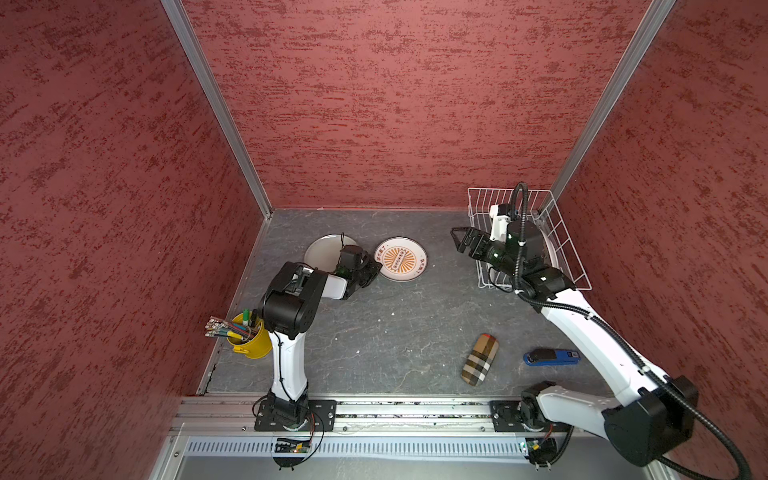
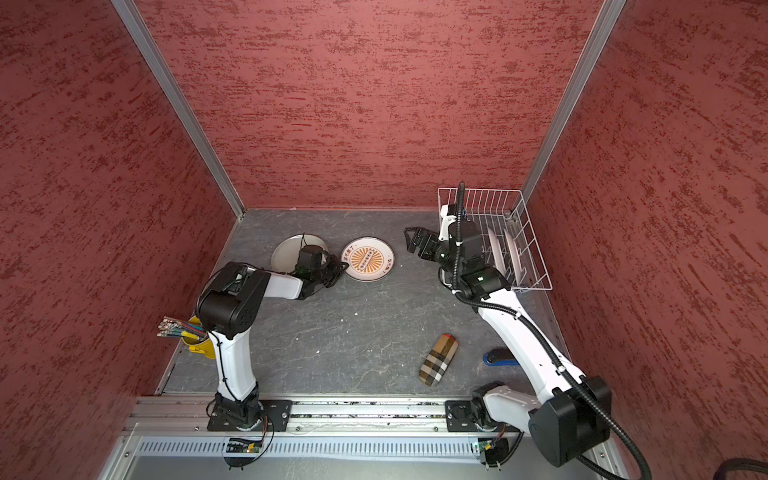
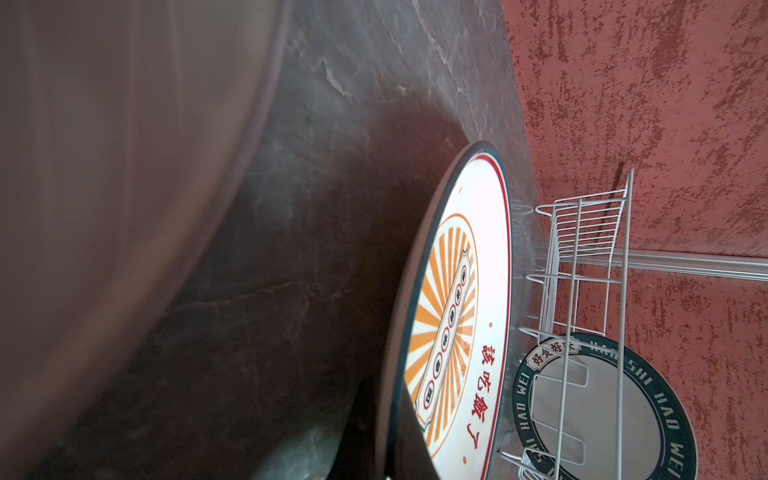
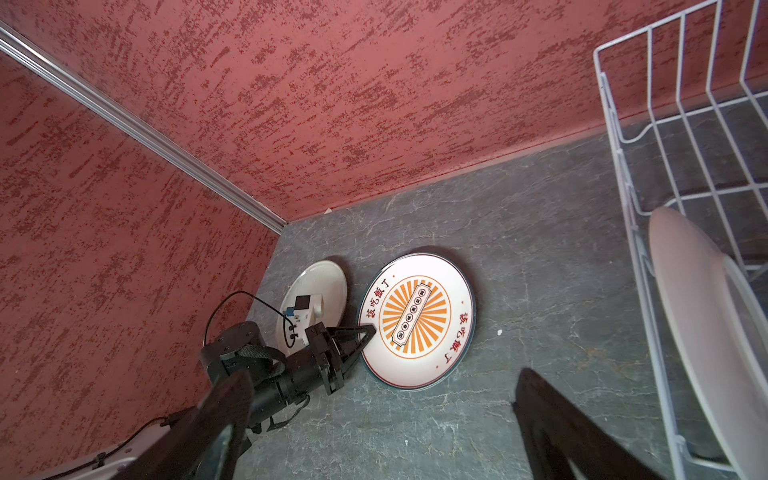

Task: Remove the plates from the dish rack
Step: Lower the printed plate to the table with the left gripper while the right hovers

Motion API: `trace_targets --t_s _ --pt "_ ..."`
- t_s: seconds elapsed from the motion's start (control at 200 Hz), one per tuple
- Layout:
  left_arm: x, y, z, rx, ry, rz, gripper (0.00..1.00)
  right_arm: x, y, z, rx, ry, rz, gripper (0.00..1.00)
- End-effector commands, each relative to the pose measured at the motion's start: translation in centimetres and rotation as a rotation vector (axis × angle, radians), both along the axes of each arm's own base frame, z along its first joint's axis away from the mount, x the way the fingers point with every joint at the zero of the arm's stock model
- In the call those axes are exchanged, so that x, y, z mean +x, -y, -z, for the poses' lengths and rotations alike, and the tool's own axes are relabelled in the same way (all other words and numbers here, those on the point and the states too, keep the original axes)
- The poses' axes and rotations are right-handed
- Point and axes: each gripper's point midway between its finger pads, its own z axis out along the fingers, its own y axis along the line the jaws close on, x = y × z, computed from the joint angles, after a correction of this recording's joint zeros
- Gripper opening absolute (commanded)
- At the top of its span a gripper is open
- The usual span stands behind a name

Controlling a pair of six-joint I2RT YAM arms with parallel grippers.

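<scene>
A white plate with an orange sunburst centre (image 1: 400,258) (image 2: 368,259) (image 4: 415,322) lies on the grey table. My left gripper (image 1: 375,268) (image 3: 384,432) is shut on its near-left rim. Behind that gripper a plain pale grey plate (image 1: 322,249) (image 4: 328,282) lies flat. The white wire dish rack (image 1: 569,249) (image 2: 536,249) stands at the back right. Upright plates (image 2: 513,253) (image 4: 698,316) stand in it, one with a dark lettered rim (image 3: 602,411). My right gripper (image 1: 463,241) (image 4: 386,432) hangs open and empty, left of the rack and above the table.
A yellow cup of pens (image 1: 249,336) stands at the left wall. A plaid case (image 1: 480,365) and a blue stapler (image 1: 550,357) lie near the front right. Red walls close in three sides of the table.
</scene>
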Motion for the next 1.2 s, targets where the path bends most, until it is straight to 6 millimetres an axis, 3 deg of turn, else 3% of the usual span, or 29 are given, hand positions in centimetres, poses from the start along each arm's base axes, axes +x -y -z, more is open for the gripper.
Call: trace_targets --t_s 0.0,0.135,0.321,0.742,1.192 --pt "0.5 0.5 -0.5 -0.025 0.032 0.014 0.07 -0.2 0.9 0.2 -0.023 0.005 0.032 0.99" --pt "0.4 0.5 -0.1 -0.024 0.021 0.019 0.11 -0.4 1.1 0.1 -0.024 0.008 0.035 0.99" --pt "0.0 0.2 -0.4 -0.021 0.033 0.013 0.40 -0.4 1.4 0.3 -0.031 0.005 0.045 0.99" --pt "-0.8 -0.7 -0.8 -0.011 0.030 -0.005 0.59 -0.2 2.7 1.0 -0.086 -0.007 0.096 0.99" --pt "-2.7 -1.3 -1.3 -0.030 0.040 -0.014 0.70 0.0 8.6 1.9 -0.290 -0.055 0.275 0.99"
